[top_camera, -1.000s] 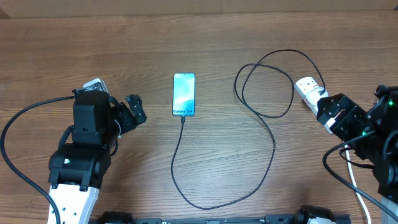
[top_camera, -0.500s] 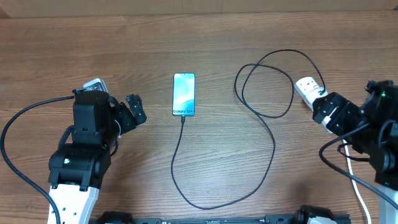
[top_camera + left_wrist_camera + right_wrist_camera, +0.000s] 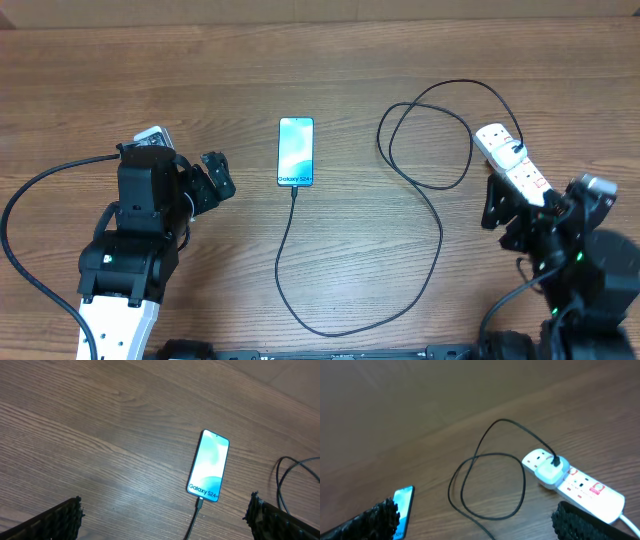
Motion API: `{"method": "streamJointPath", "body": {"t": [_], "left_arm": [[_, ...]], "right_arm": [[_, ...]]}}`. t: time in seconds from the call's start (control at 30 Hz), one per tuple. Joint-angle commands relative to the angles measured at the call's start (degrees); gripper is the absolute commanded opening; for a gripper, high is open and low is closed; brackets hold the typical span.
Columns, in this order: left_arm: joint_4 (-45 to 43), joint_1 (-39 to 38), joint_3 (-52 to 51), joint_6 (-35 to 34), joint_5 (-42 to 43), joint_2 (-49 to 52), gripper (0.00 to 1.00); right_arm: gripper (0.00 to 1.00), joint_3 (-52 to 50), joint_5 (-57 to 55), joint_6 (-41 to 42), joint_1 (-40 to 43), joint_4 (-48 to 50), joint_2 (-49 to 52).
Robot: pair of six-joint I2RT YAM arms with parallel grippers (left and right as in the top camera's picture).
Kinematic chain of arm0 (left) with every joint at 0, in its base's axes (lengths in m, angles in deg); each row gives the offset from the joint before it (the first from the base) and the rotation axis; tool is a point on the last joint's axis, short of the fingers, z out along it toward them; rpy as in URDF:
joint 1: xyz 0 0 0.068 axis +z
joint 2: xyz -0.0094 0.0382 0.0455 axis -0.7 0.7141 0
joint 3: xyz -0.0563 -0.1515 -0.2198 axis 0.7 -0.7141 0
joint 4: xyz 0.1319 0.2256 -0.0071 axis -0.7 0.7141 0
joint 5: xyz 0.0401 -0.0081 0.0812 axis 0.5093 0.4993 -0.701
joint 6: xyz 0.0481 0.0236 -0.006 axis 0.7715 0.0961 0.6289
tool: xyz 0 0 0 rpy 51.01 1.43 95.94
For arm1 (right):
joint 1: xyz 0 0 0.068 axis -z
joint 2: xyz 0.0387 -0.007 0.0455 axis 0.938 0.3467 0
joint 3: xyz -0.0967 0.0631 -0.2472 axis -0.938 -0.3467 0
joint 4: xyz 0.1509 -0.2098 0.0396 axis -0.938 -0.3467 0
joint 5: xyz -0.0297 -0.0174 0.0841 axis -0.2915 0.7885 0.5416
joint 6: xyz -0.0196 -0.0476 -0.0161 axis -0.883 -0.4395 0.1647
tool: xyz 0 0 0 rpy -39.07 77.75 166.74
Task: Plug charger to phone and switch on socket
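While left gripper (image 3: 164,505) and right gripper (image 3: 474,509) gape empty | phone (image 3: 209,466) reads "Galaxy S24+"

The only thing I have here outside the job itself is the table (image 3: 330,60). It is a brown wood-grain top that fills nearly the whole overhead view, with its grain running side to side. Through the left wrist camera the table (image 3: 75,425) shows long slanting streaks and a darker swirl in the grain. Through the right wrist camera the table (image 3: 420,395) looks deeper and redder, with a soft sheen. Beyond the table's far edge lies a pale strip (image 3: 320,8), plain and featureless, and I can't tell what it is. In the left wrist view a pale strip (image 3: 300,375) also cuts the corner past the table's edge.
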Motion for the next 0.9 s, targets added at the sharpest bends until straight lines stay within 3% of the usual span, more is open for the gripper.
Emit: {"method": "streamJointPath", "body": {"t": [0.0,0.43,0.87], "left_arm": [[0.0,0.1,-0.1,1.2,-0.7,0.1,0.99],[0.0,0.1,-0.1,1.2,-0.7,0.1,1.00],[0.0,0.1,-0.1,1.2,-0.7,0.1,1.00]], "right_arm": [[1.00,-7.1,-0.3,-0.9,-2.8,4.8,-6.4],[1.00,-28.8,-1.0,-3.5,-8.0,22.2,-26.5],[1.00,-37.4,-4.2,-3.5,-8.0,36.4,-26.4]]}}
